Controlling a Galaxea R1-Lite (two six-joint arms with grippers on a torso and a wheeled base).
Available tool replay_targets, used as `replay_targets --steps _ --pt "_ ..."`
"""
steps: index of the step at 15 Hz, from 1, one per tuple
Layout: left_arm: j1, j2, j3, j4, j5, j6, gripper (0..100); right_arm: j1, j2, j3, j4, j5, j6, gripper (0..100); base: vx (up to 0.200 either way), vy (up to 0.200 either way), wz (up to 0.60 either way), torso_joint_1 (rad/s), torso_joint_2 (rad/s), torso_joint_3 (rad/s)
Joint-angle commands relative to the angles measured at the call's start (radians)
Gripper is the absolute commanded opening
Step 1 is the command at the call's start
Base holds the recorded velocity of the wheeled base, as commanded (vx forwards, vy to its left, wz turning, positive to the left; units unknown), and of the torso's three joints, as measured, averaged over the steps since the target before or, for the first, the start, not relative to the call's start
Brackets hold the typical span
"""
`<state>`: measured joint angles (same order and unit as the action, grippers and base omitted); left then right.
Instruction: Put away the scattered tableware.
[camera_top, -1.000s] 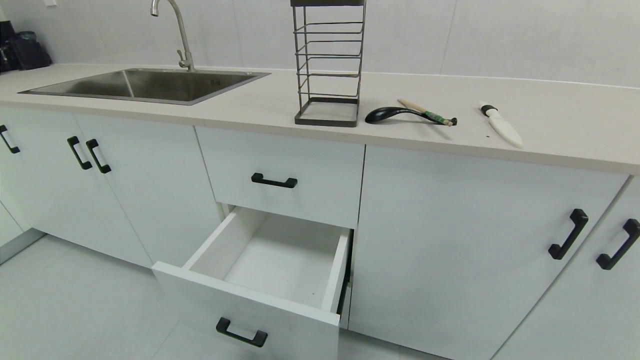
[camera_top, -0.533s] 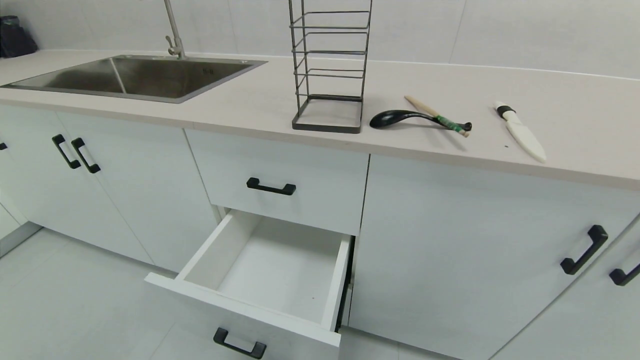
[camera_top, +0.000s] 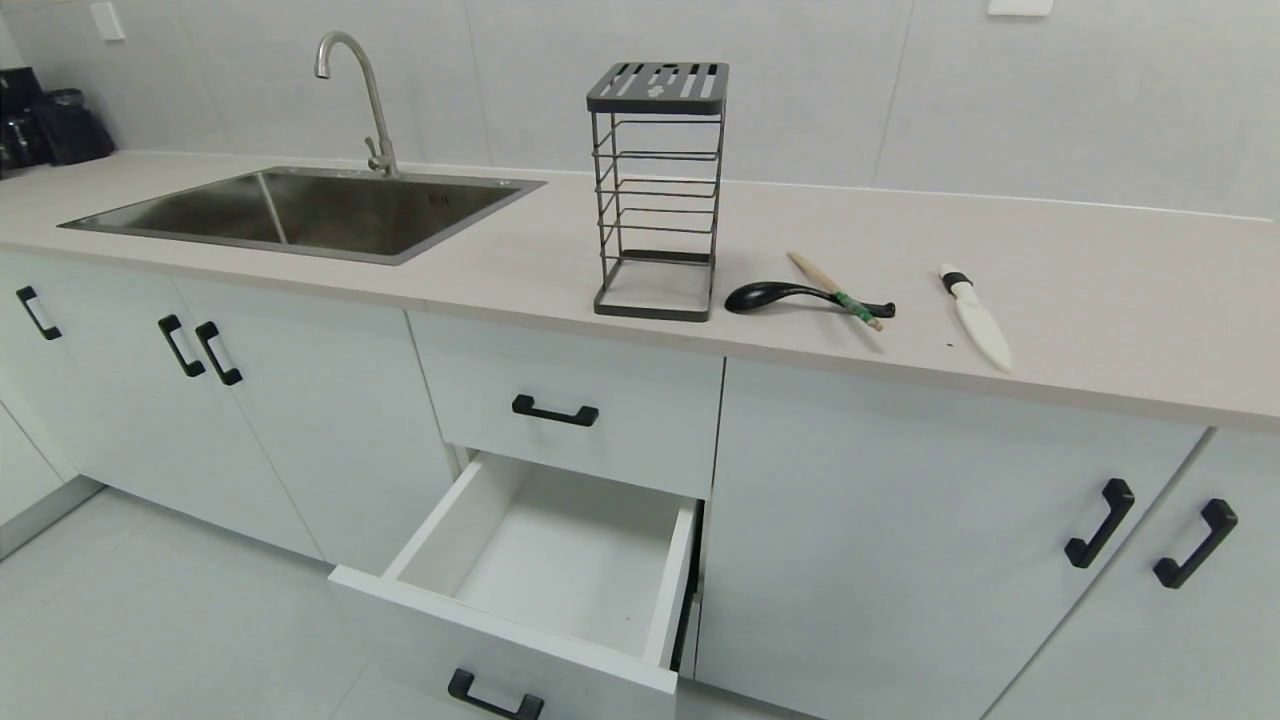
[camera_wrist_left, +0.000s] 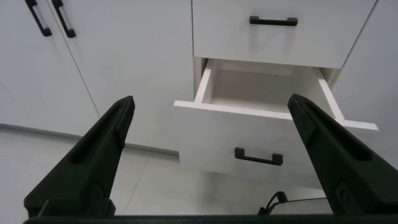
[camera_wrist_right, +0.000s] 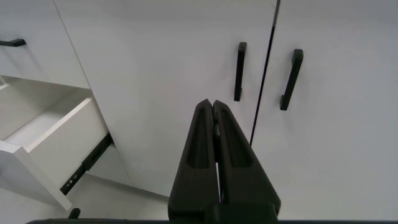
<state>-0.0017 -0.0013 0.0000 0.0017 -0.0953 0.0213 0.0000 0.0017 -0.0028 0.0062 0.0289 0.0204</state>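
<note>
Lying on the table (camera_top: 480, 265) in the head view were a black spoon (camera_top: 765, 296), chopsticks (camera_top: 822, 279) and a white knife (camera_top: 978, 318), right of a wire rack (camera_top: 655, 190). In the left wrist view, the left hand (camera_wrist_left: 211, 107) gaped wide, empty, facing the open drawer (camera_wrist_left: 261, 146). In the right wrist view, the right hand (camera_wrist_right: 213, 106) was pressed closed, holding nothing.

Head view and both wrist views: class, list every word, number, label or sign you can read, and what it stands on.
No text can be read.
A small dark mark on the inner back wall of the sink: too small and blurred to read.
</note>
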Motion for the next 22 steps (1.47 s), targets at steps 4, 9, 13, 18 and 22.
replay_targets --steps 4,9,13,18,22 --pt "0.000 0.001 0.000 0.000 0.000 0.000 100 0.000 0.001 0.000 0.000 0.000 0.001 0 0.000 0.000 0.00 0.138 -0.25 -0.114" --pt "0.000 0.001 0.000 0.000 0.000 0.000 100 0.000 0.001 0.000 0.000 0.000 0.000 0 0.000 0.000 0.00 0.150 -0.46 -0.217" --pt "0.000 0.001 0.000 0.000 0.000 0.000 100 0.000 0.001 0.000 0.000 0.000 0.001 0 0.000 0.000 0.00 0.367 -0.49 -0.234" --pt "0.000 0.001 0.000 0.000 0.000 0.000 100 0.000 0.001 0.000 -0.002 0.000 0.000 0 0.000 0.000 0.00 0.286 -0.52 -0.250" --pt "0.000 0.001 0.000 0.000 0.000 0.000 100 0.000 0.001 0.000 -0.002 0.000 0.000 0 0.000 0.000 0.15 0.283 -0.55 -0.262"
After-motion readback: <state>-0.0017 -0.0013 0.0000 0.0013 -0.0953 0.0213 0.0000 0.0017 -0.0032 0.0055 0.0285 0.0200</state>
